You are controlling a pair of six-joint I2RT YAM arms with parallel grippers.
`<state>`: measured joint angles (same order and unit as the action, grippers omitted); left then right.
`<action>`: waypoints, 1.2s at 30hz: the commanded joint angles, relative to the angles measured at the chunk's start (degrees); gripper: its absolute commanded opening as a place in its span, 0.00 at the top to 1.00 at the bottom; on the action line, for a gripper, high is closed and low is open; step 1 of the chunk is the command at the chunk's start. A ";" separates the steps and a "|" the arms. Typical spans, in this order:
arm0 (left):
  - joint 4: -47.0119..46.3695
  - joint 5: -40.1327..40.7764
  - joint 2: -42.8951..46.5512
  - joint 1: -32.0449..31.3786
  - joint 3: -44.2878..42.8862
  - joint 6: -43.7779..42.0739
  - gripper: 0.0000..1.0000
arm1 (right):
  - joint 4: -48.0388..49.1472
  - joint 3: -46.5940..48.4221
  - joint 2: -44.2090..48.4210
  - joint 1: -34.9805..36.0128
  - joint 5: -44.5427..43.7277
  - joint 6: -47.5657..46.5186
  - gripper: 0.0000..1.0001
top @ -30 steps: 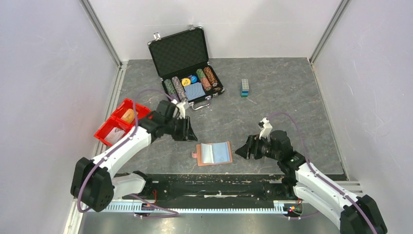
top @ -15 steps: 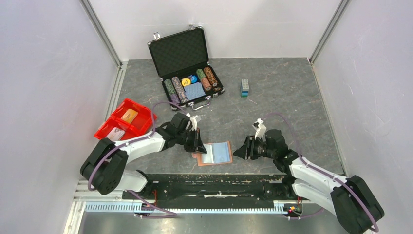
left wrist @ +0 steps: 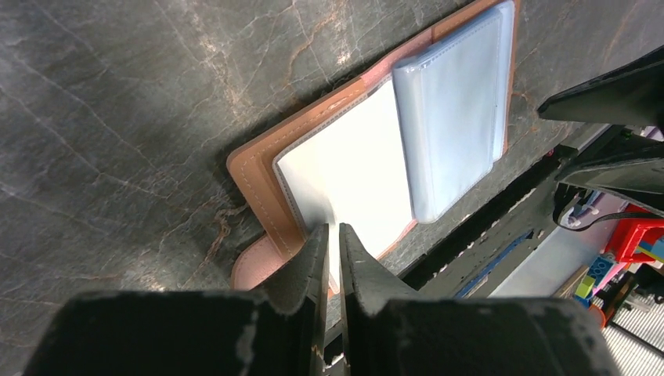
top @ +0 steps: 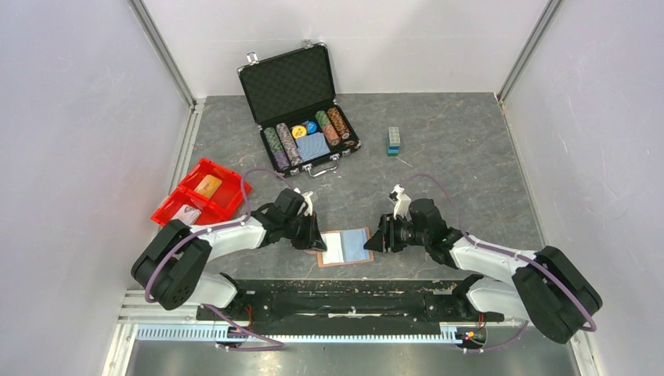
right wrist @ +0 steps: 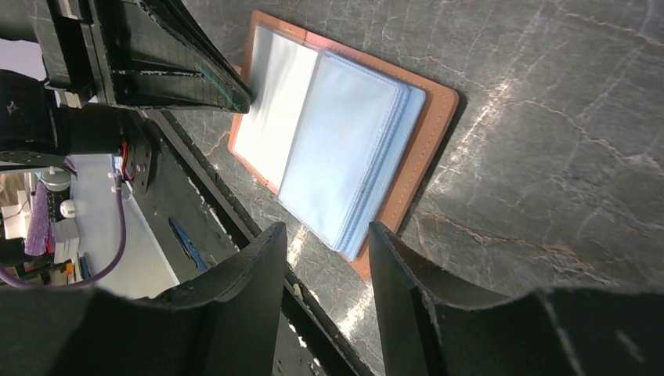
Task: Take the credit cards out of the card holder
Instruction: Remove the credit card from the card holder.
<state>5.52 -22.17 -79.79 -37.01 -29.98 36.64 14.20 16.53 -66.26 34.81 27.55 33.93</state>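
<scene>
Step in hand: getting a card out of the card holder, which lies open on the table near the front edge, btwn the 2 grippers. Left gripper sits at the holder's left side, jaws nearly together over the white page. Can't tell if it's pinching it. Right gripper hangs spread over the holder's right edge, holding nothing. Next, prob.: right pins the leather, left needs a firm pinch on the card edge & a flat pull outward.

Bright, even overhead light leaves only soft shadows. Glare washes out one sleeve of the card holder; wrist-view foregrounds are blurred.
</scene>
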 commanded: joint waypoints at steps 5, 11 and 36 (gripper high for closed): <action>-3.14 3.18 0.23 -0.51 2.52 1.62 0.84 | 3.74 3.32 -6.22 3.30 -1.53 -0.73 0.57; -4.40 3.08 0.52 -0.95 3.55 2.16 0.84 | 8.16 2.07 -8.85 5.76 -2.64 2.09 0.60; -7.88 2.97 2.86 -1.96 6.38 4.42 0.84 | 13.97 8.34 -12.93 11.20 -2.54 4.14 0.73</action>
<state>-3.46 -21.39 -77.78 -38.24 -25.17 38.72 24.75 22.37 -77.93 45.19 25.36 37.95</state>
